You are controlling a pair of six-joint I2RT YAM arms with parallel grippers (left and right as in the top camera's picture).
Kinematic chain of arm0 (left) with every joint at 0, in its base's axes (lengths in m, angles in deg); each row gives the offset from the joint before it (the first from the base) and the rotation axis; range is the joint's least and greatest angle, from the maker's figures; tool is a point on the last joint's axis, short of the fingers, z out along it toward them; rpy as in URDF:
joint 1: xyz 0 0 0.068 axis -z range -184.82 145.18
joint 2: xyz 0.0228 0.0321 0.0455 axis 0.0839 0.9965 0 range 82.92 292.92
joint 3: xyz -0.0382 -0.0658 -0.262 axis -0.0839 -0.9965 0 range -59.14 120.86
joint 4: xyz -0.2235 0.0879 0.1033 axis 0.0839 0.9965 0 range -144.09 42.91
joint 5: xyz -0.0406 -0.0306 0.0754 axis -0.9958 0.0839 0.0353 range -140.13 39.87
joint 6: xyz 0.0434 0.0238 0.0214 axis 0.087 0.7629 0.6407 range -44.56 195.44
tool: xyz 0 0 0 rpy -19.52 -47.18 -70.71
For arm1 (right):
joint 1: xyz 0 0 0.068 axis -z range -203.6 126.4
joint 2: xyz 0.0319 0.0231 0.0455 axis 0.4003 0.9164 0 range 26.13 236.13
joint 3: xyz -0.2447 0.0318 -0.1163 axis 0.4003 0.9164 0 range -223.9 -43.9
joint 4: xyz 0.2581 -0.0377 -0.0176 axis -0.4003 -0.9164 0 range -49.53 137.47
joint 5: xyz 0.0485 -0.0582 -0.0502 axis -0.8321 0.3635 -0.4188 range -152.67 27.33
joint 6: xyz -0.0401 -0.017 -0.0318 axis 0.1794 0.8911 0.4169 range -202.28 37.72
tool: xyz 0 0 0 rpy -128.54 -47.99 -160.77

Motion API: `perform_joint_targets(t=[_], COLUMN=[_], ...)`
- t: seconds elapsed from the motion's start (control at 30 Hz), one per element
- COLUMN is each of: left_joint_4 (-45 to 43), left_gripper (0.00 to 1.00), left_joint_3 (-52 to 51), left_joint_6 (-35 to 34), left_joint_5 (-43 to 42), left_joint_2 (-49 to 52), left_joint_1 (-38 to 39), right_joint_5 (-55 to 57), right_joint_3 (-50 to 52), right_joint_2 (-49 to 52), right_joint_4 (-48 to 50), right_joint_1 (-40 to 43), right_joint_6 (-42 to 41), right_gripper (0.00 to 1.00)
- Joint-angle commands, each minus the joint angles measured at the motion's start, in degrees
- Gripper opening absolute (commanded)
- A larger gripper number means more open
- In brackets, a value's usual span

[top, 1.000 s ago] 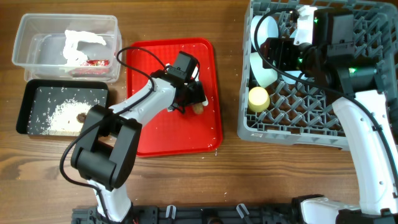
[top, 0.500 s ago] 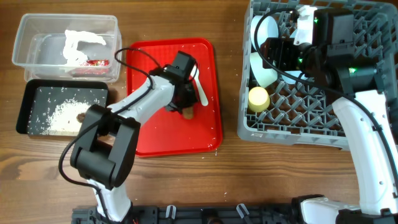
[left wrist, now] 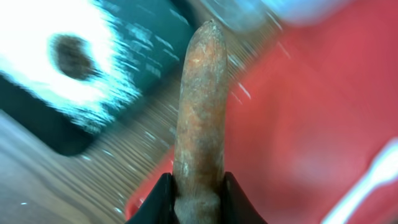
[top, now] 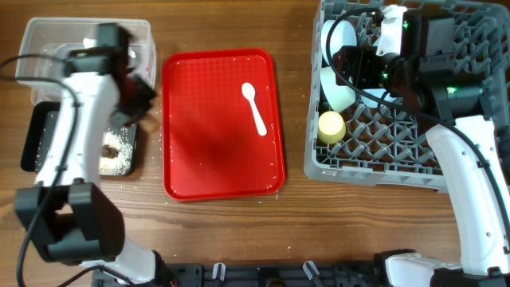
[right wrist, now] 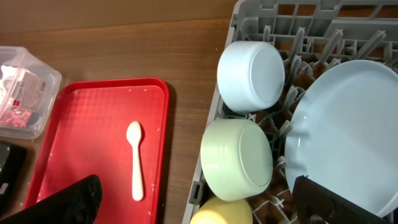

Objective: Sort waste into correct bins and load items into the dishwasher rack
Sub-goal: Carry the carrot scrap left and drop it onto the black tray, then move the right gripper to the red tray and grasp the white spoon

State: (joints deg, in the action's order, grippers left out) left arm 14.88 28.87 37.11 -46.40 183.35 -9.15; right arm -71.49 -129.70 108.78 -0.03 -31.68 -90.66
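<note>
My left gripper [left wrist: 198,182] is shut on the orange-brown sausage-like stick [left wrist: 200,106], which points away from the jaws. From overhead the left gripper [top: 138,93] hangs over the right end of the black tray [top: 40,135], just below the clear tub [top: 36,48]. White rice [top: 119,159] and a brown lump [top: 109,146] lie in the black tray. A white spoon [top: 255,108] lies on the red tray [top: 207,159]. My right gripper [right wrist: 196,186] stands open above the grey rack [top: 398,163], over the teal bowl [right wrist: 236,158], white bowl [right wrist: 252,74], plate [right wrist: 348,124] and yellow cup [top: 331,125].
A printed wrapper [right wrist: 18,93] shows inside the clear tub in the right wrist view; my left arm covers most of the tub from overhead. Bare wood lies between the red tray and the rack.
The left gripper closed on the stick on the red tray and swung left with it to the black tray's right end. The spoon now lies uncovered. The right arm has not moved.
</note>
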Motion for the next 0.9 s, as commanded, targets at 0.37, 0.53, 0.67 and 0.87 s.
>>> perform_joint_targets(t=[0.37, 0.53, 0.67, 0.87], left_joint_4=[-33.48, -36.0, -34.36, -27.26], left_gripper=[0.04, 0.47, 0.56, 0.75], left_joint_3=[-25.79, -28.02, -26.43, -24.02], left_joint_6=[-15.08, -14.8, -9.73, -6.84], left_joint_5=[7.82, 9.84, 9.62, 8.37], left_joint_2=[-0.22, -0.22, -2.64, -15.17], left_joint_1=[-16.72, -16.74, -16.72, -16.68], right_joint_5=[-1.29, -0.04, 0.24, 3.02], right_joint_3=[-0.07, -0.07, -0.07, -0.13], right_joint_2=[0.85, 5.27, 8.2, 17.73], right_joint_4=[5.03, 6.88, 13.88, 24.92], right_joint_1=[-4.24, -8.09, -12.7, -19.37], right_joint_6=[0.9, 0.85, 0.63, -0.76], right_gripper=[0.99, 1.0, 0.99, 0.98])
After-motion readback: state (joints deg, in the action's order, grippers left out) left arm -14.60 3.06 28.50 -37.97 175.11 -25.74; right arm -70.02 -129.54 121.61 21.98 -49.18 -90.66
